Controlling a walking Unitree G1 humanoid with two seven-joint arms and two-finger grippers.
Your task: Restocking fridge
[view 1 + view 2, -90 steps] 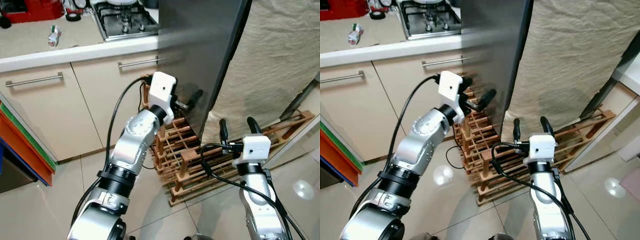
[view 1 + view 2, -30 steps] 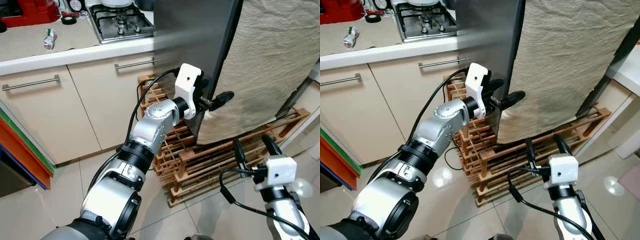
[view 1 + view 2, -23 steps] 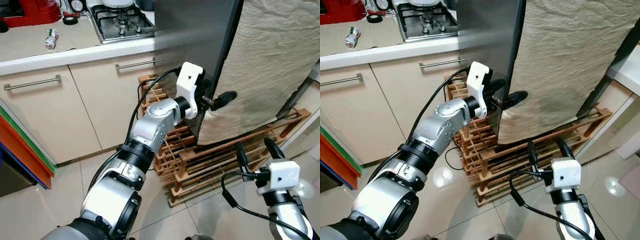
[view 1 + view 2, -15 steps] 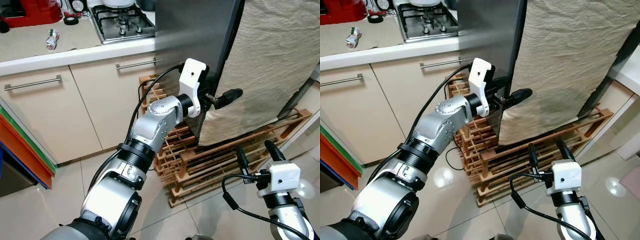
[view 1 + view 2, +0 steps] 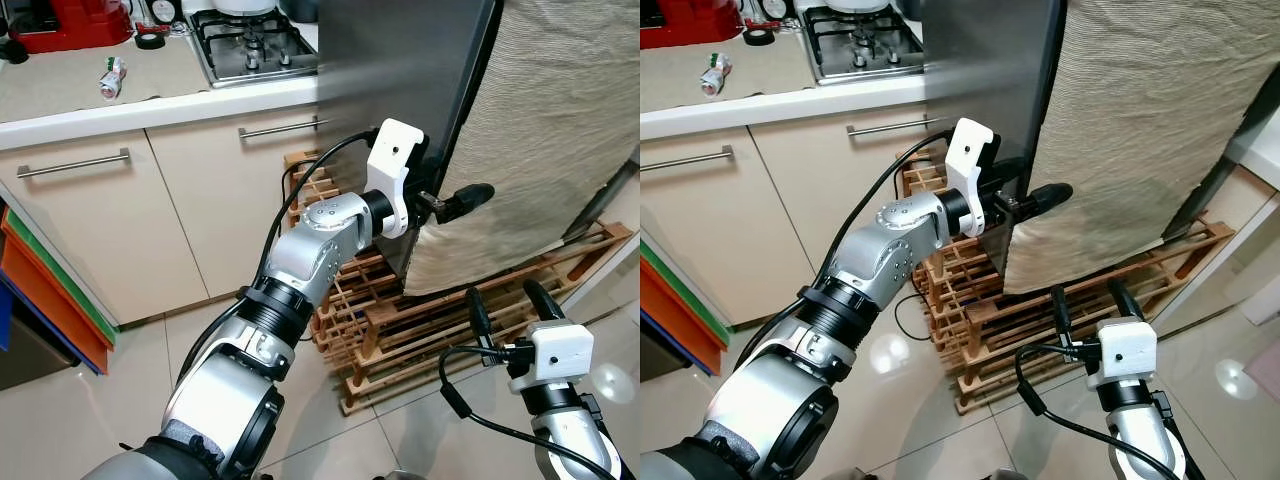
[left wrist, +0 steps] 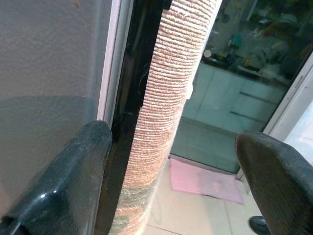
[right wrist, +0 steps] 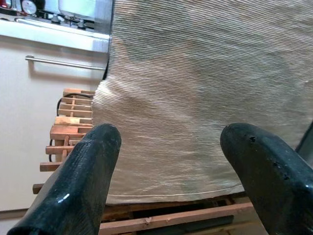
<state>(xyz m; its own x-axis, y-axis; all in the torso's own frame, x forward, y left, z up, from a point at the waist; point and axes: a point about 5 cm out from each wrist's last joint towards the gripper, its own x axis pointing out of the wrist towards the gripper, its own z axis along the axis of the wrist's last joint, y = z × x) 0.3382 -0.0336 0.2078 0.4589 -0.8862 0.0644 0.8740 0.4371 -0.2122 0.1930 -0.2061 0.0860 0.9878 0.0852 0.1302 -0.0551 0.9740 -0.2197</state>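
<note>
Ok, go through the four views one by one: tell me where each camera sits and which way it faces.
Left eye view: on the head, looking forward and down at the fridge, the cloth and the wooden rack; both silver arms show.
Right eye view: the head's other eye, same scene; the left gripper is at the fridge's edge, the right gripper is low.
Left wrist view: along the open black fingers at the fridge's edge and the cloth.
Right wrist view: along open fingers at the cloth and rack.
Shared: both wrist views show the cloth.

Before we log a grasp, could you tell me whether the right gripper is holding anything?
No, the right gripper is open, with only the hanging beige ribbed cloth beyond it.
</note>
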